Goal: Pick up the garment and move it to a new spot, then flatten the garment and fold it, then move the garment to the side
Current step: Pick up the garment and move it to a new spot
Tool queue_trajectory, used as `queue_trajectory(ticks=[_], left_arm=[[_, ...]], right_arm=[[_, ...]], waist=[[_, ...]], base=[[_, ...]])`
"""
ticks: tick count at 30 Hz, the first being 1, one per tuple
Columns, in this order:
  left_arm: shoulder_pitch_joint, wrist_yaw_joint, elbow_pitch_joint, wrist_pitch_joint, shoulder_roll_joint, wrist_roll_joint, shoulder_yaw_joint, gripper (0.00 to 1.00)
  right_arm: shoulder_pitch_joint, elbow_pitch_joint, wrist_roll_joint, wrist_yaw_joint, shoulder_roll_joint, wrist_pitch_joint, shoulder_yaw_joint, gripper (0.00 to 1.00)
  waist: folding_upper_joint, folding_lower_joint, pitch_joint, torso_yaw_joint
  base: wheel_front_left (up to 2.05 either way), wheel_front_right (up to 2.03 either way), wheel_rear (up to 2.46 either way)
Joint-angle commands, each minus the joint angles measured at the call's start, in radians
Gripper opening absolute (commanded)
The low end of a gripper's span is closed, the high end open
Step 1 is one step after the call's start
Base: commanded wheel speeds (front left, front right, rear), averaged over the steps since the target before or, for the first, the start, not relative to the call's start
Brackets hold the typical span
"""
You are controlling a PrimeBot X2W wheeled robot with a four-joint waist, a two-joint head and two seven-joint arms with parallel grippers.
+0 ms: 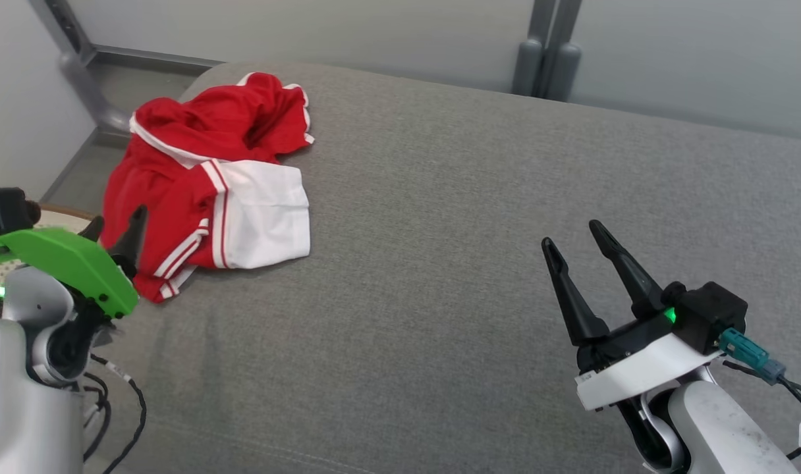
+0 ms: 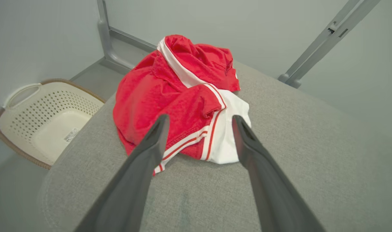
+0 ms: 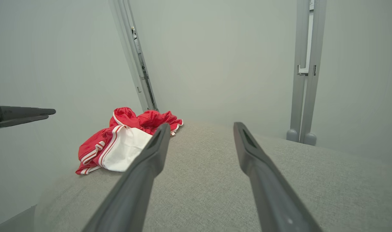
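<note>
The garment (image 1: 203, 178) is a crumpled red piece with white panels and red-and-white stripes, lying in a heap at the far left of the grey padded surface (image 1: 479, 230). My left gripper (image 1: 118, 227) hovers open just in front of its near edge, fingers pointing at it. In the left wrist view the garment (image 2: 180, 96) fills the space beyond the spread fingers of the left gripper (image 2: 200, 120), with nothing between them. My right gripper (image 1: 572, 234) stands open over bare fabric at the lower right, well away from the garment (image 3: 125, 141); the right gripper (image 3: 200, 127) holds nothing.
A cream perforated laundry basket (image 2: 38, 116) stands on the floor beside the surface's left edge. Grey metal frame posts (image 1: 545, 59) rise behind the far edge against a pale wall. The left gripper's fingers (image 3: 25, 113) show at the right wrist view's left edge.
</note>
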Motion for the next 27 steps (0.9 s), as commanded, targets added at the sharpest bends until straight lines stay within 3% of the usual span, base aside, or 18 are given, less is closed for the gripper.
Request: queue_trajectory(ticks=[1, 5, 10, 17, 25, 27], left_arm=[[-0.036, -0.005, 0.026, 0.034, 0.015, -0.037, 0.011, 1.00], [-0.083, -0.012, 0.111, 0.111, 0.054, -0.102, 0.018, 1.00], [-0.119, -0.016, 0.216, 0.188, 0.105, -0.093, -0.038, 1.00], [-0.166, -0.008, 0.360, 0.209, 0.146, -0.073, -0.065, 1.00], [-0.212, -0.003, 0.515, 0.128, 0.198, -0.027, -0.082, 1.00], [-0.222, -0.005, 0.547, 0.107, 0.195, -0.017, -0.093, 0.75]], right_arm=[[-0.020, -0.010, 0.011, 0.000, -0.010, -0.003, 0.004, 1.00], [-0.042, -0.021, 0.017, 0.000, -0.025, -0.003, 0.018, 1.00], [-0.070, -0.031, 0.024, 0.000, -0.042, -0.003, 0.014, 1.00], [-0.098, -0.032, 0.031, 0.000, -0.042, -0.003, 0.026, 1.00], [-0.092, -0.020, 0.032, 0.000, -0.038, -0.003, 0.017, 1.00], [-0.092, -0.014, 0.031, 0.000, -0.039, -0.003, 0.021, 1.00]], waist=[[0.0000, 0.0000, 0.056, -0.081], [0.0000, 0.0000, 0.087, -0.145], [0.0000, 0.0000, 0.131, -0.206], [0.0000, 0.0000, 0.163, -0.262], [0.0000, 0.0000, 0.157, -0.278], [0.0000, 0.0000, 0.154, -0.275]], base=[[0.00, 0.00, 0.00], [0.00, 0.00, 0.00], [0.00, 0.00, 0.00], [0.00, 0.00, 0.00], [0.00, 0.00, 0.00], [0.00, 0.00, 0.00]])
